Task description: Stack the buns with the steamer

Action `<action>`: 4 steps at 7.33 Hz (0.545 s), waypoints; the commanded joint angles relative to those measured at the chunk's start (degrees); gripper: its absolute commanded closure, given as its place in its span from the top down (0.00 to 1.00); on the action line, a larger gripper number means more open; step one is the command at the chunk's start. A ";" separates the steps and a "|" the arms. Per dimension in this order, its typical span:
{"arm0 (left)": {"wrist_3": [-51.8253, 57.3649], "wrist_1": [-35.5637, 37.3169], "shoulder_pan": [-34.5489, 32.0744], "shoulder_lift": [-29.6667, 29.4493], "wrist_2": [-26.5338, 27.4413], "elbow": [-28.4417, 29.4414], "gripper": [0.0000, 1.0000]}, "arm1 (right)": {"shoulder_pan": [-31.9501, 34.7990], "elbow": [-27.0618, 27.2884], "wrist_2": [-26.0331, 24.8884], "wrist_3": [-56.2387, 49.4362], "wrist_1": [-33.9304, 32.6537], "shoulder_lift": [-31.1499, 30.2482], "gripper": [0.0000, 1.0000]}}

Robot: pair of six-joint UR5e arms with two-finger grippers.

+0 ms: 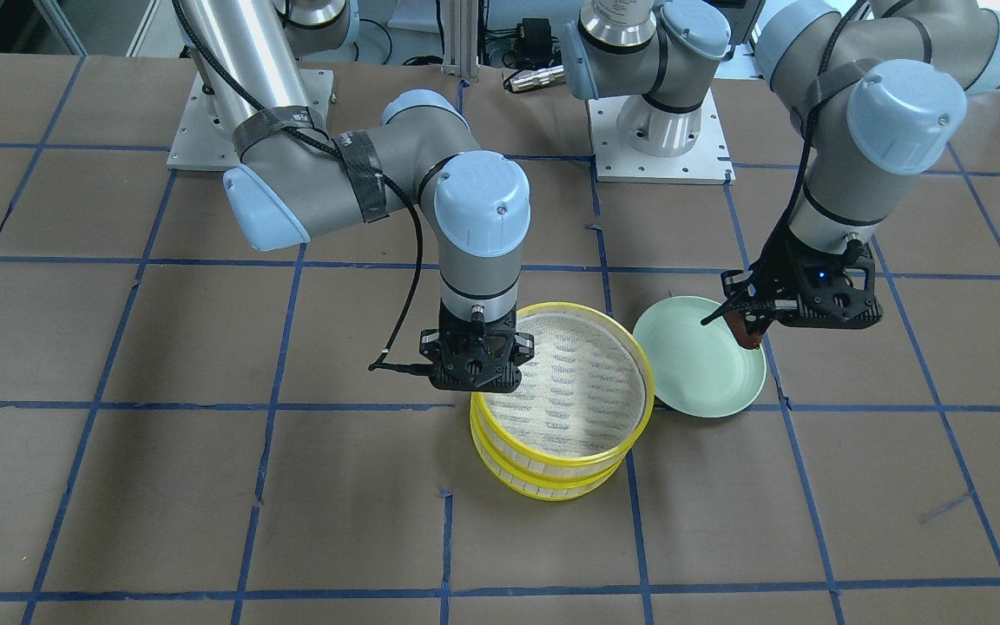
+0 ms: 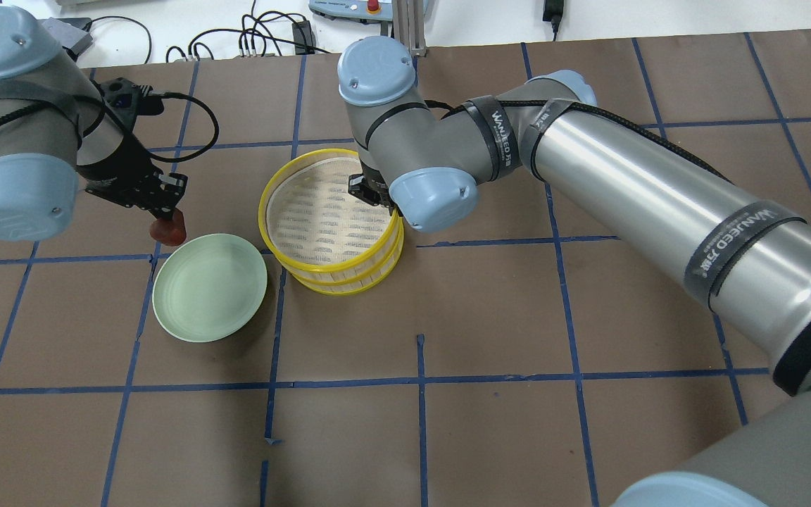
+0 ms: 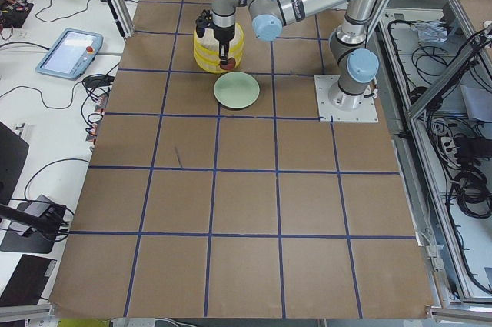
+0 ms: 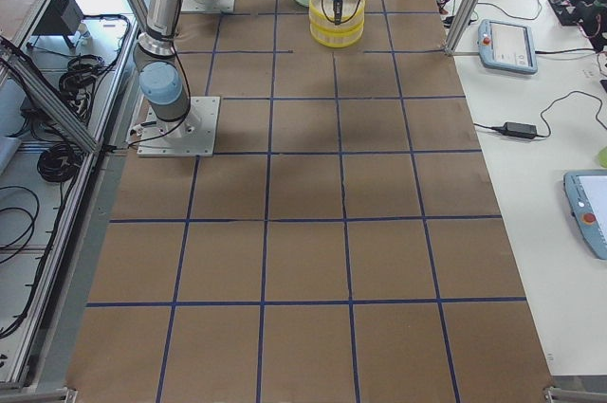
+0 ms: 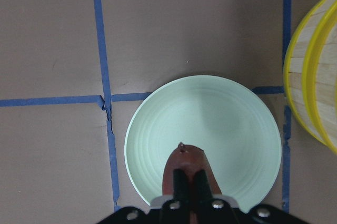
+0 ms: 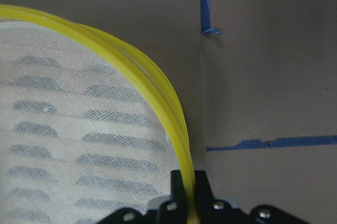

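The two yellow-rimmed steamer tiers stand stacked mid-table, the top tier [image 1: 582, 382] [image 2: 321, 211] on the lower tier [image 1: 543, 482] [image 2: 349, 282]. The top tier's mesh floor is bare. My right gripper [image 1: 476, 395] [image 6: 188, 179] is shut on the top tier's rim [image 6: 158, 84], one finger inside and one outside. My left gripper [image 1: 747, 328] [image 2: 166, 220] [image 5: 188, 174] is shut on the dark reddish-brown bun [image 1: 746, 335] [image 2: 167, 230] [image 5: 171, 174] and holds it above the far edge of the pale-green plate [image 1: 700, 369] [image 2: 210, 287] [image 5: 210, 113]. The white bun is hidden.
The pale-green plate lies beside the steamer on my left and carries nothing. The steamer's wall [image 5: 310, 76] shows at the right edge of the left wrist view. Brown paper with blue tape lines covers the table [image 2: 490, 317]. Arm bases stand at the robot side.
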 commanded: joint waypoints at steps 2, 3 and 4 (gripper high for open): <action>0.04 0.04 -3.06 1.99 -1.25 0.85 0.02 | -0.09 0.04 0.05 -0.04 -0.99 0.65 0.14; 0.22 0.82 -3.15 1.90 -3.08 0.86 0.02 | 0.00 0.04 -0.03 -0.13 -0.90 0.74 0.26; 0.22 1.44 -3.15 1.81 -4.67 0.86 0.02 | -0.09 -0.05 -0.03 -0.57 -0.90 0.74 0.26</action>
